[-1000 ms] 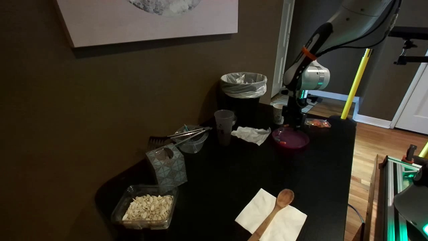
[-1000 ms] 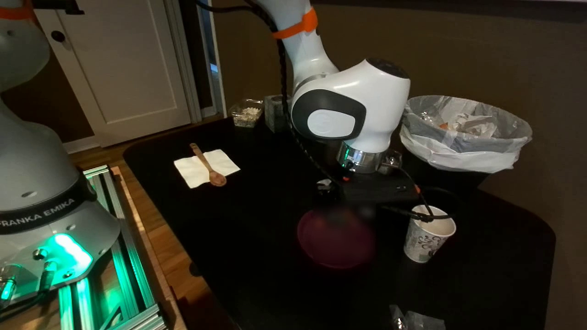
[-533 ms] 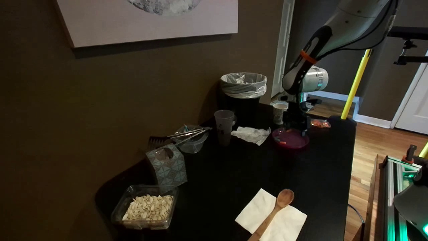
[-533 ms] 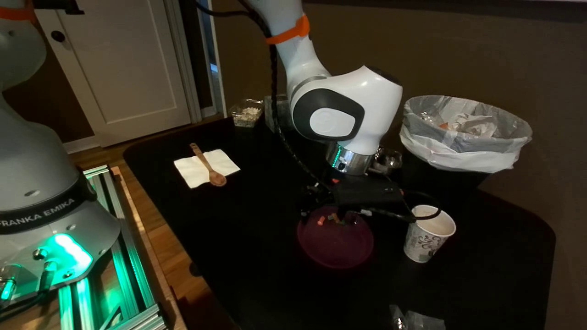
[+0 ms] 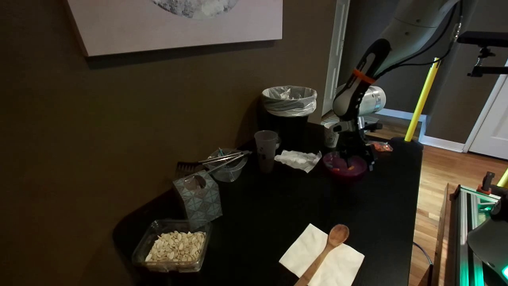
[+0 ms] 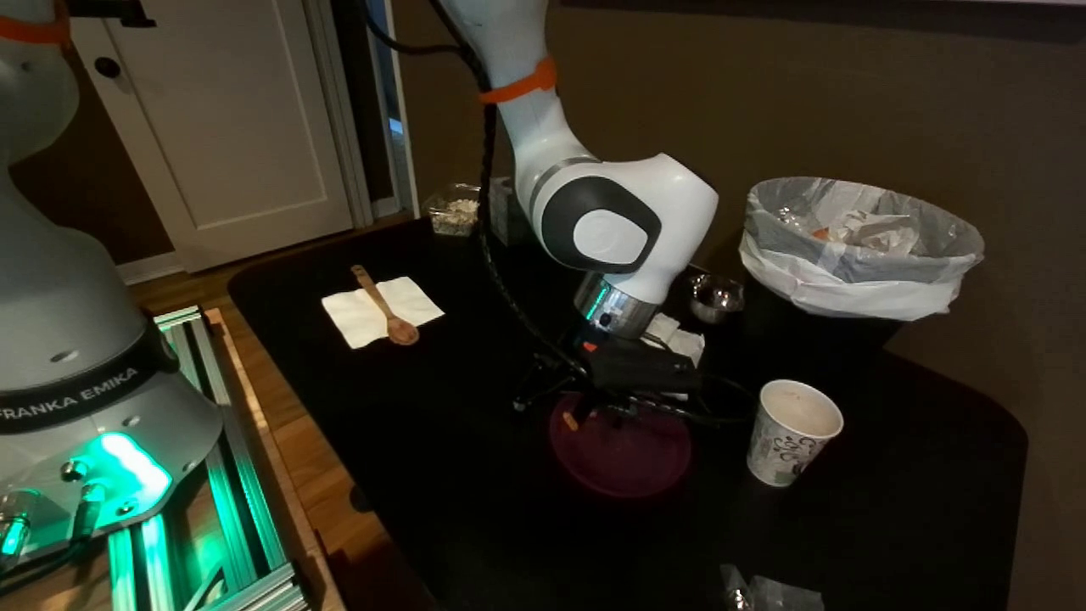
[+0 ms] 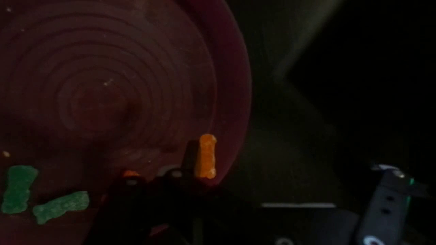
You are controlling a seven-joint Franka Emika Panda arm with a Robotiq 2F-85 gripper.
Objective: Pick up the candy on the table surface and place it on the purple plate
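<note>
The purple plate (image 5: 342, 176) stands on the dark table and shows in both exterior views (image 6: 624, 471) and close in the wrist view (image 7: 153, 64). An orange candy (image 7: 207, 156) is at the plate's rim beside one fingertip; it also shows in an exterior view (image 6: 570, 421). Two green candies (image 7: 20, 189) lie in the plate, and a bit of a red-orange one (image 7: 130, 174) shows past the finger. My gripper (image 7: 282, 170) is open, one finger over the plate, the other beyond its edge. I see no loose candy on the table.
A paper cup (image 6: 793, 441) stands beside the plate. A clear bag with orange candy (image 5: 381, 147) lies behind it. A crumpled napkin (image 5: 299, 159), a plastic cup (image 5: 266, 153), a bin (image 6: 861, 255) and a wooden spoon (image 6: 382, 305) on a napkin are around.
My gripper has moved across the plate, away from the paper cup, and its fingers look wider apart. An orange candy now shows at the plate's rim.
</note>
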